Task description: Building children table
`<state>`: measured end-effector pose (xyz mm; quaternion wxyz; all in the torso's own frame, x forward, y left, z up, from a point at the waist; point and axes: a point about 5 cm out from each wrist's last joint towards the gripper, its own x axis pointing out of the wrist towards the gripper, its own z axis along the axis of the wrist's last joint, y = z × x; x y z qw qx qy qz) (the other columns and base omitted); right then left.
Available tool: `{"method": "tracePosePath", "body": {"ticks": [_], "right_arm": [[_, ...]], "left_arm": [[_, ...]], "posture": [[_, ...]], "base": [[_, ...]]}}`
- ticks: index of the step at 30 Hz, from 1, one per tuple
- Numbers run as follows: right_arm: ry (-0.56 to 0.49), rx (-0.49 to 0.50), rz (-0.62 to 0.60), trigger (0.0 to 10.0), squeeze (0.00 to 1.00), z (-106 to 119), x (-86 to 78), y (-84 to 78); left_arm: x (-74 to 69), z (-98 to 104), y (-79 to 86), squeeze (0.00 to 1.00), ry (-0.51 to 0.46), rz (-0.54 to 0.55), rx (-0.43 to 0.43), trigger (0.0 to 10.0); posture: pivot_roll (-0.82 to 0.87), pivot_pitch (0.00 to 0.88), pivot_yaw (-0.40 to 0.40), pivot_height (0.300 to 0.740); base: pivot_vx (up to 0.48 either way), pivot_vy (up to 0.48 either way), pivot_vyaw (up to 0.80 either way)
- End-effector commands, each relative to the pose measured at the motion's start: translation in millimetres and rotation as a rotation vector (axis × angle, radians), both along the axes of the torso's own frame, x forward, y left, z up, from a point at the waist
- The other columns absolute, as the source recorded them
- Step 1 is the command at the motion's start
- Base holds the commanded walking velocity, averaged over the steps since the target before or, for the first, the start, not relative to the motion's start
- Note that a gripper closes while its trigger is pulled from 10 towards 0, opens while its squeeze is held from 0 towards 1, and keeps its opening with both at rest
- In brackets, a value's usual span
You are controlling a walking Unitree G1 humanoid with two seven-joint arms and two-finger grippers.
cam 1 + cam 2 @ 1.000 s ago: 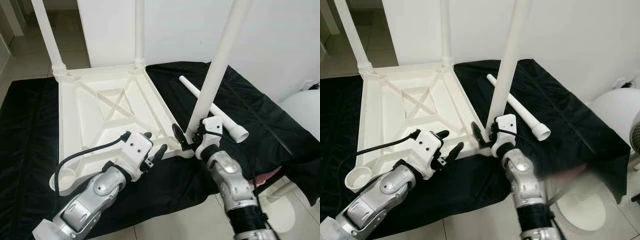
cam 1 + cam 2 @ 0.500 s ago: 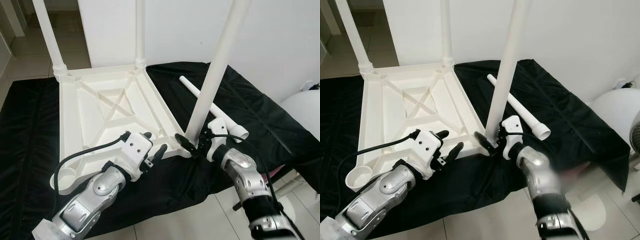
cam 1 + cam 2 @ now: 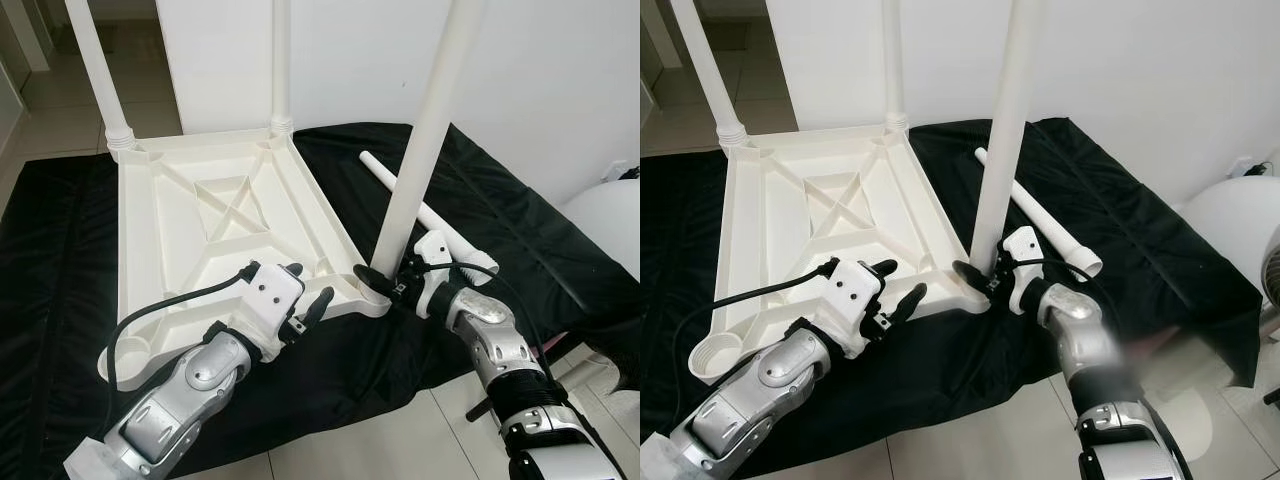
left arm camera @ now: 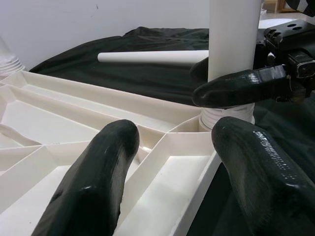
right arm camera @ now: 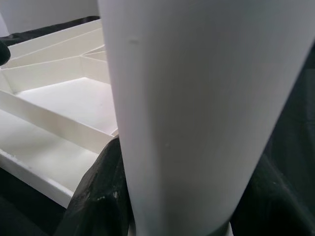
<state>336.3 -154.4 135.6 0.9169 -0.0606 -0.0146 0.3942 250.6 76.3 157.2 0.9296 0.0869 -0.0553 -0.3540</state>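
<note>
Right pincer (image 3: pixel 385 283) clamps the upright table leg (image 3: pixel 420 150).

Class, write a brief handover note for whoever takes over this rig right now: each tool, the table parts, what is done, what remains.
Right tool: shut on the near-right leg, at its base in the corner socket.
Left tool: open, at the near edge of the upturned tabletop.
Done: three legs stand upright in their sockets.
Left: the near-left socket has no leg; the spare leg lies on the black cloth beyond the right arm.
</note>
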Motion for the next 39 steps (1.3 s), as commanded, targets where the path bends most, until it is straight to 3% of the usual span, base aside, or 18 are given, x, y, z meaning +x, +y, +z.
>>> {"method": "tracePosePath", "body": {"ticks": [1, 2, 5, 10, 18, 20, 24, 31, 32, 35, 39], "right_arm": [[0.05, -0.01, -0.006, 0.0, 0.0, -14.3, -5.0, -4.3], [0.055, 0.012, -0.02, 10.0, 0.0, -14.9, -5.9, -4.2], [0.063, 0.074, -0.062, 10.0, 0.0, -13.1, -7.0, -0.9], [0.064, 0.081, -0.187, 10.0, 0.0, -10.2, -4.4, 6.5], [0.068, 0.118, -0.232, 10.0, 0.0, -5.3, -12.0, 25.0], [0.091, 0.159, -0.337, 10.0, 0.0, -4.2, -16.7, 35.9], [0.098, 0.167, -0.46, 10.0, 0.0, -4.0, -19.1, 42.1], [0.094, 0.199, -0.684, 10.0, 0.0, -3.4, -22.2, 42.7], [0.089, 0.206, -0.777, 10.0, 0.0, -3.3, -24.2, 41.4], [0.081, 0.221, -0.868, 10.0, 0.0, -1.8, -27.8, 41.0], [0.088, 0.219, -0.892, 10.0, 0.0, 0.1, -30.9, 39.8]], "left_arm": [[-5.7, -2.2, -7.6, 0.0, 0.02, -0.206, 0.041, 10.0], [-5.5, -2.1, -7.9, 0.0, 0.019, -0.207, 0.041, 10.0], [-4.6, -1.6, -7.7, 0.0, 0.017, -0.208, 0.04, 10.0], [-4.2, -1.3, -7.3, 0.0, 0.016, -0.209, 0.041, 10.0], [-4.1, -1.6, -8.1, 0.0, 0.014, -0.212, 0.042, 10.0], [-4.0, -1.8, -8.4, 0.0, 0.014, -0.215, 0.042, 10.0], [-3.5, -1.7, -8.3, 0.0, 0.013, -0.216, 0.043, 10.0], [-3.0, -1.7, -7.9, 0.0, 0.013, -0.214, 0.043, 10.0], [-2.9, -1.7, -7.6, 0.0, 0.014, -0.214, 0.042, 10.0], [-3.3, -2.1, -7.2, 0.0, 0.016, -0.218, 0.046, 10.0], [-3.9, -2.2, -7.1, 0.0, 0.019, -0.223, 0.047, 10.0]], "posture": [[0.02, 0.036, -0.043, 0.74], [0.01, 0.035, -0.042, 0.74], [0.01, 0.033, -0.043, 0.74], [0.01, 0.029, -0.039, 0.74], [0.01, 0.023, -0.039, 0.74], [0.01, 0.019, -0.036, 0.74], [0.01, 0.018, -0.036, 0.74], [0.01, 0.013, -0.033, 0.74], [0.01, 0.014, -0.027, 0.74], [0.01, 0.015, -0.023, 0.74], [0.0, 0.026, -0.019, 0.74]], "base": [[0.0, 0.0, 0.0], [0.0, 0.0, 0.0], [0.0, 0.0, 0.0], [0.0, 0.0, 0.0], [0.0, 0.0, 0.0], [0.0, 0.0, 0.0], [0.0, 0.0, 0.0], [0.0, 0.0, 0.0], [0.0, 0.0, 0.0], [0.0, 0.0, 0.0], [0.0, 0.0, 0.0]]}}
